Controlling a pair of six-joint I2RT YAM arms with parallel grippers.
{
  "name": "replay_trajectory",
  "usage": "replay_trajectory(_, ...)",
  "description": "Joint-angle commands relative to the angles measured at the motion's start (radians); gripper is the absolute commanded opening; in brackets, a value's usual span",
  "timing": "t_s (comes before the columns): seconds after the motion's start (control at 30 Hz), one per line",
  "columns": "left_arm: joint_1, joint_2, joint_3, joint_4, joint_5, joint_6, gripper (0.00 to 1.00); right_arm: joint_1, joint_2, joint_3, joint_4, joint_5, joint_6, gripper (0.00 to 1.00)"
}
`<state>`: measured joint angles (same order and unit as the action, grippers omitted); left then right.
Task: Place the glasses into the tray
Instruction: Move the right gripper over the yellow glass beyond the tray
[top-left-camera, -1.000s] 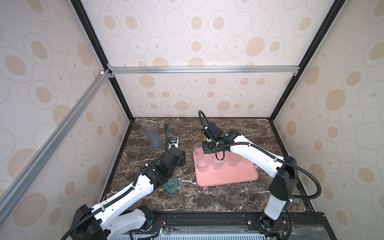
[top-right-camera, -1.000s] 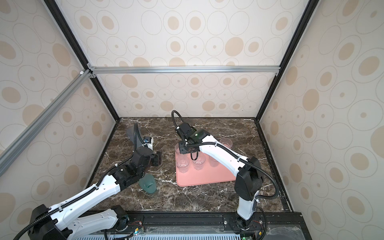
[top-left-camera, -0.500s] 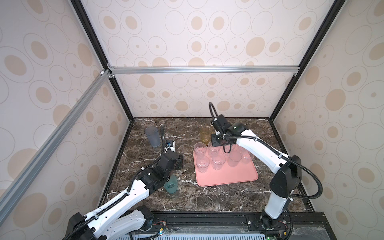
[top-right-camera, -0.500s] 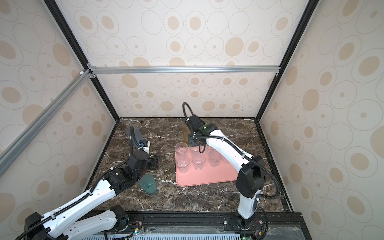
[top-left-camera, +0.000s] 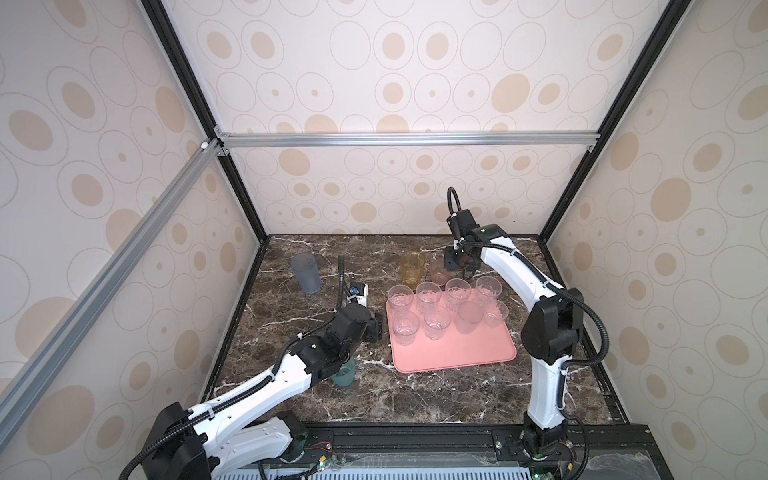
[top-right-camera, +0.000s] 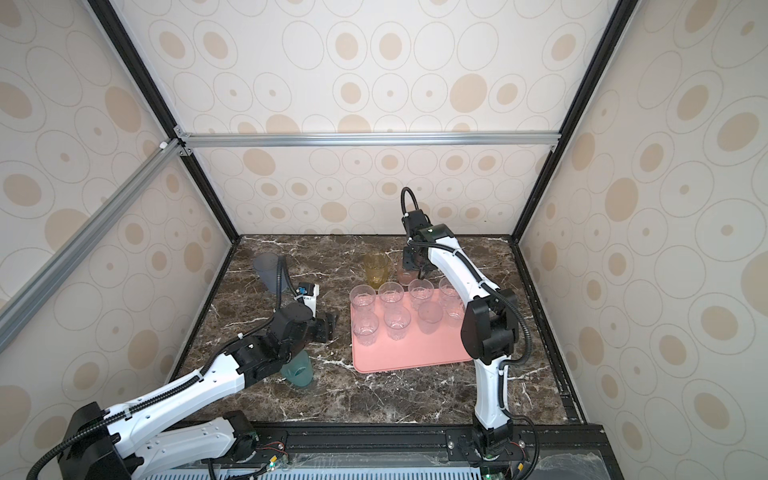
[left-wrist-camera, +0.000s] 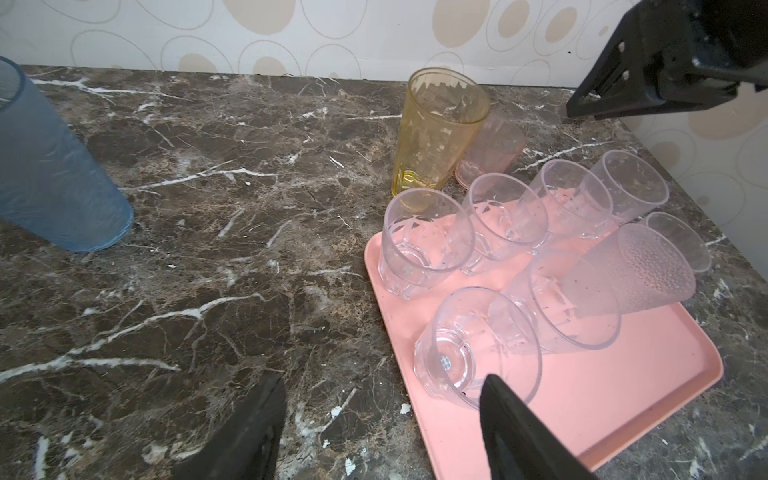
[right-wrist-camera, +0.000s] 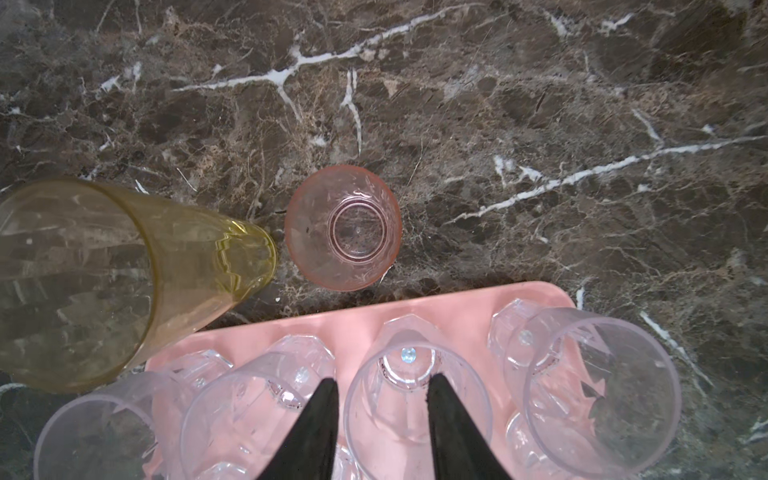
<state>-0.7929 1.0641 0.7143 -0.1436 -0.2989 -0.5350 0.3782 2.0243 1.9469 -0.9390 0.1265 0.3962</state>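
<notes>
**Glasses fill the far half of the tray; four stand off it.** A dark brown marble tabletop (top-left-camera: 415, 399) veined in white spans the floor of the patterned-wall cell in both top views. On its right half lies the flat salmon-pink rectangular tray (top-left-camera: 457, 353), with rounded corners and a low rim, its near half bare.

The left gripper (left-wrist-camera: 380, 382) hovers well above the table just left of the tray's left edge. Its black jaws are spread wide and hold nothing. The right gripper (right-wrist-camera: 382, 380) hangs fingers-down over the marble beyond the tray's far edge. Its jaws are partly parted and grip nothing.

Off the tray, a tall blue-grey frosted tumbler (top-left-camera: 305, 272) stands alone at the far left. A tall amber-yellow faceted tumbler (top-left-camera: 412, 268) stands just behind the tray's far edge. A teal-green tumbler (top-left-camera: 345, 374) sits near left, partly hidden beneath the left arm.

On the tray's far half, eight glasses stand in two rows. A frosted whitish dimpled tumbler (top-left-camera: 468, 318) is in the nearer row, and seven short clear tumblers (top-left-camera: 405, 328) fill the other places.

A small pink tumbler (right-wrist-camera: 343, 226) rests upright on the marble just right of the amber one, directly below the right gripper.
</notes>
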Motion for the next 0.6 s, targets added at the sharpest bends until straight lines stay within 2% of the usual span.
replay_trajectory(0.0,-0.019,-0.007,0.018,0.000,-0.046,-0.014,0.74,0.008,-0.054,-0.024,-0.009,-0.027,0.010,0.39)
replay_trajectory(0.13,-0.019,-0.038,0.008,-0.071,-0.101,-0.036,0.74,0.027,-0.120,-0.092,0.046,-0.031,0.007,0.40)
replay_trajectory(0.3,-0.004,-0.095,0.001,-0.138,-0.207,-0.001,0.77,0.056,-0.135,-0.071,0.039,-0.055,0.006,0.41)
replay_trajectory(0.47,0.070,-0.104,0.040,-0.143,-0.178,0.047,0.77,0.086,-0.096,-0.019,0.061,-0.080,0.015,0.47)
replay_trajectory(0.57,0.071,-0.100,0.057,-0.125,-0.159,0.036,0.76,0.100,-0.037,0.053,0.046,-0.085,0.018,0.48)
